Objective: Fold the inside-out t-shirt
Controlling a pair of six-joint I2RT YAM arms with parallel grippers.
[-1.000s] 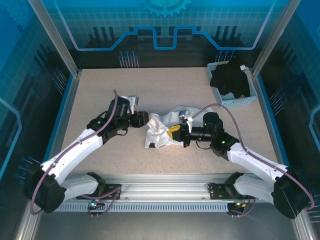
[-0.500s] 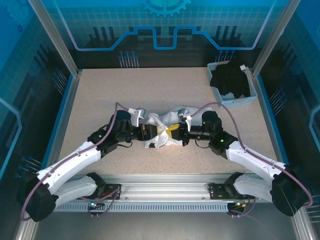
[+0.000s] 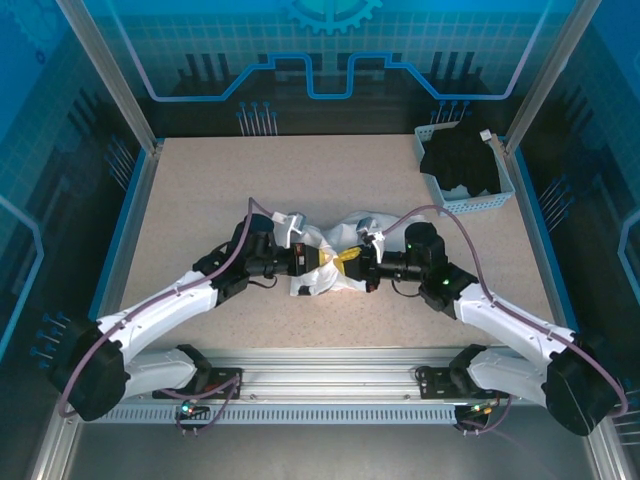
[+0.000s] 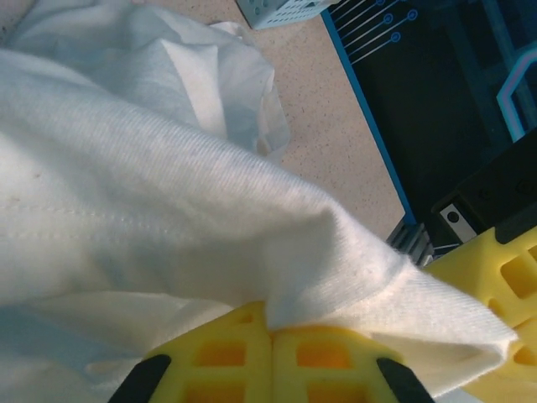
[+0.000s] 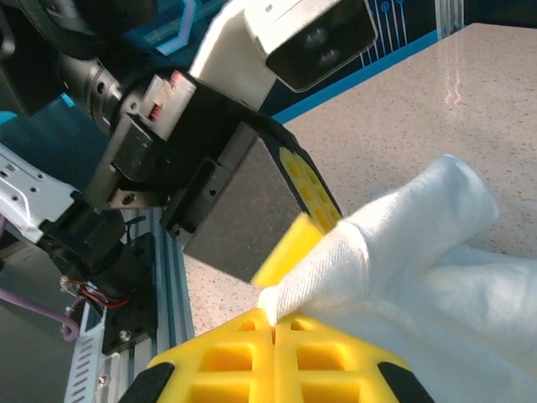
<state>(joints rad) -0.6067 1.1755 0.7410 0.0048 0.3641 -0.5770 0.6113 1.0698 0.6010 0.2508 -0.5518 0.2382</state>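
Two grippers: left gripper (image 3: 318,263) and right gripper (image 3: 352,262) are both clamped tight on the t-shirt (image 3: 322,248), tips nearly facing each other.
Top view, location: shirt is bunched in a heap on the table (image 3: 200,190), close to the basket (image 3: 478,203), on its near-left side.
Top view, basket: holds the black garment (image 3: 462,158). Not our item.
Top view, shirt look: white and crumpled, with no sleeve, collar or hem readable. Nothing lies flat, so I judge the folding has barely begun.
Left wrist, grip: left gripper (image 4: 271,332) has its fingers meeting with no gap, and a thin fold of t-shirt (image 4: 168,210) is caught at the tips. A basket corner (image 4: 281,10) shows beyond the cloth.
Left wrist, cloth: fine knit with a faint stitch line. It is thin and soft and drapes over the fingers.
Right wrist, grip: right gripper (image 5: 274,329) is closed flush with a rolled edge of t-shirt (image 5: 403,260) nipped at the tips. The left gripper sits just beside it, facing in.
Step in hand (my read): two pinches close together on one bunch, which looks like the setup for spreading it open.
Doing it well: draw the arms apart evenly and lift enough for the heap to unroll. Keep tension low, since thin cotton can slip out of a tip pinch. Confirm each side holds a separate edge, not the same wad. Spread on the side away from the basket.
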